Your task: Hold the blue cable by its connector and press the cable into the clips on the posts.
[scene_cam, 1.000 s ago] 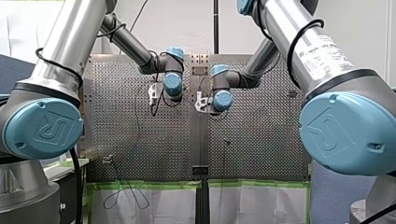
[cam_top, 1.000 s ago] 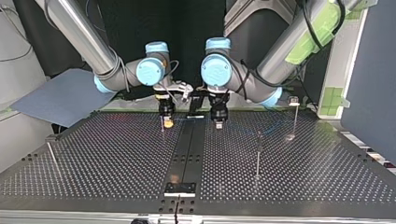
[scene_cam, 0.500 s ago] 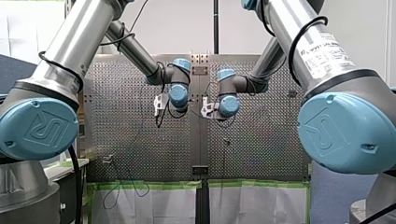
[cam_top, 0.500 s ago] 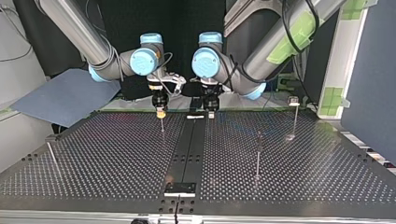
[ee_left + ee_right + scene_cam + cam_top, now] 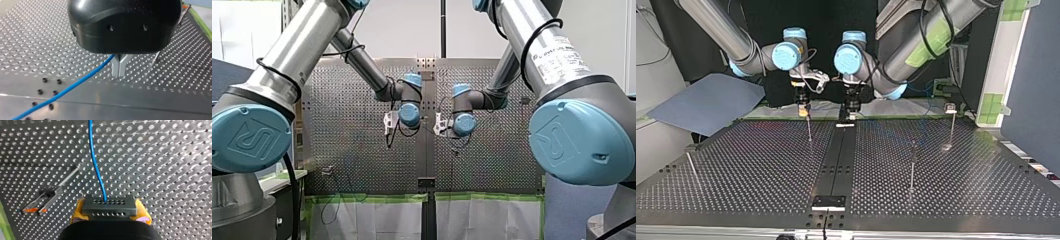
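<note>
Over the last second both grippers are being drawn across the plate toward its taped edge, up and to the left in the top view. In the front view the two wrists are being brought down and to the right. The right gripper (image 5: pixel 804 111), which was farther out over the perforated plate, is now being held just past the nearest post (image 5: pixel 809 131), left of centre in the top view. The left gripper (image 5: pixel 852 114) is being kept close beside it, just right of centre.

In the right wrist view the grey connector (image 5: pixel 109 208) is being clamped between the yellow pads (image 5: pixel 77 212). The blue cable (image 5: pixel 96 162) is being led straight out of the connector, ahead of the fingers and above the plate. In the left wrist view the metal fingers (image 5: pixel 116 66) are being held together. The cable is being fed out from their base and away to one side, so it appears to be pinched there, though the contact itself is being hidden by the gripper body.

The cable is therefore being carried in the air between the two grippers, apart from the table. No stretch of it is being shown seated in any clip. The sideways move is probably being made to position the cable by the first post, so the pressing-in is judged to be still ahead. The other posts (image 5: pixel 912 165), right of centre in the top view, are being left untouched.
</note>
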You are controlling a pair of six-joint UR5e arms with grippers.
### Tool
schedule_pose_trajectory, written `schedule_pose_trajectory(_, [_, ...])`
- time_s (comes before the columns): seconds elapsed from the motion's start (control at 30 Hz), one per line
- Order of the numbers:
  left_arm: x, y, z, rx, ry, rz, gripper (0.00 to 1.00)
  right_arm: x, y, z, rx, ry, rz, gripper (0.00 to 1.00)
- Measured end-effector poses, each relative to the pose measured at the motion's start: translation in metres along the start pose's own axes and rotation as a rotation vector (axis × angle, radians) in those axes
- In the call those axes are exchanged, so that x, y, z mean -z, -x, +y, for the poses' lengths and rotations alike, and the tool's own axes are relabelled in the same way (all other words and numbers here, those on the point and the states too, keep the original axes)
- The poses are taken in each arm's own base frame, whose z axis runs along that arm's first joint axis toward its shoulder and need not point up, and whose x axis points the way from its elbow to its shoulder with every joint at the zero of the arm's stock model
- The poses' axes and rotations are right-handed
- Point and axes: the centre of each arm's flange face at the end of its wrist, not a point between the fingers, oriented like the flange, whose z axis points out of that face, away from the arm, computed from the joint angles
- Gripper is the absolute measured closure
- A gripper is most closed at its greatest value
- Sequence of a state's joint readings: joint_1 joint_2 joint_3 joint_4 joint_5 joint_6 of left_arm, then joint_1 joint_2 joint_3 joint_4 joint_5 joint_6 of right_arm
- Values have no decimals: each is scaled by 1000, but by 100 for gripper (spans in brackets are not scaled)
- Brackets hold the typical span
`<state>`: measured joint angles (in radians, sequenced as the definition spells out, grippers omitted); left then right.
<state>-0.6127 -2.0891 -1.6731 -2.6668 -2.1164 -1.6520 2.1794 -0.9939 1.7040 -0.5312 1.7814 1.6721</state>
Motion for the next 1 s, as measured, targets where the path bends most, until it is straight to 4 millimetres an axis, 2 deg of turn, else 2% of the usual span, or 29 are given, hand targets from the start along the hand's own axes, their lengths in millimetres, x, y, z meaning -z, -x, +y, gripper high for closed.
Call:
schedule_pose_trajectory(0.3, [-4, -44, -16, 8, -20, -3, 100, 2, 12, 7, 12, 9, -10, 100])
schedule_pose_trajectory(0.73, [-1, -57, -28, 24, -25, -29, 100, 10, 89, 52, 0, 75, -85, 100])
schedule_pose_trajectory(0.9, [2, -76, -38, 24, -51, -25, 100, 7, 93, 61, -9, 86, -65, 100])
schedule_pose_trajectory(1.0, [2, -81, -43, 32, -67, -33, 100, 3, 91, 66, -15, 91, -45, 100])
